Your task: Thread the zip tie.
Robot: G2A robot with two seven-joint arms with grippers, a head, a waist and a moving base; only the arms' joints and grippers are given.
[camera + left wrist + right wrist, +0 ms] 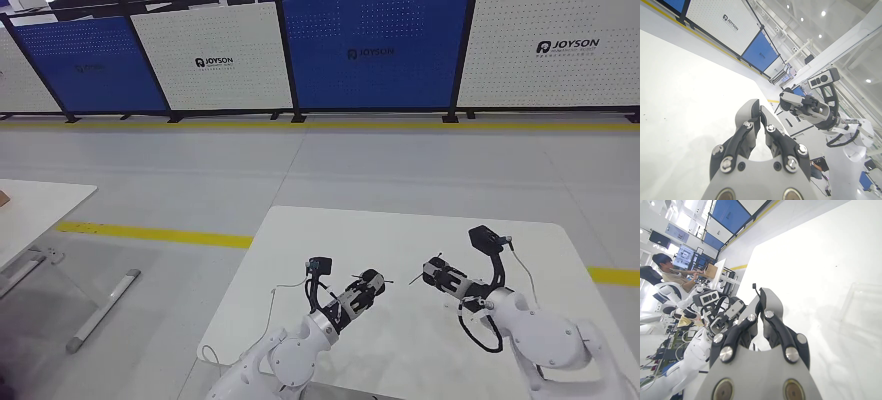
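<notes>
1. White table (400, 230) under both arms. Starting at the right gripper (760, 291): its fingers are pressed together and they're pinching the black zip tie (754, 286).
2. The tie's little square head pokes out past the fingertips, and the strap runs back down between the pads. From above, thin black ends stick out on both sides of that claw.
3. Left gripper (760, 110) is squeezed tight too, pads touching. There's a short dark sliver at the seam between them, but I honestly can't tell what it is.
4. The two claws are near each other over the front half of the table, tips angled toward one another with a gap between them, not touching. Both are held up off the surface.
5. Further out on the right arm's side, something clear and flat (853, 289) lies on the table. Could be a sheet or a shallow tray, can't say which.
6. Past the table edge it's grey floor with a yellow line (150, 235), a second white table (40, 205) off to the left, and a row of blue and white pegboard panels (375, 50) along the back.
</notes>
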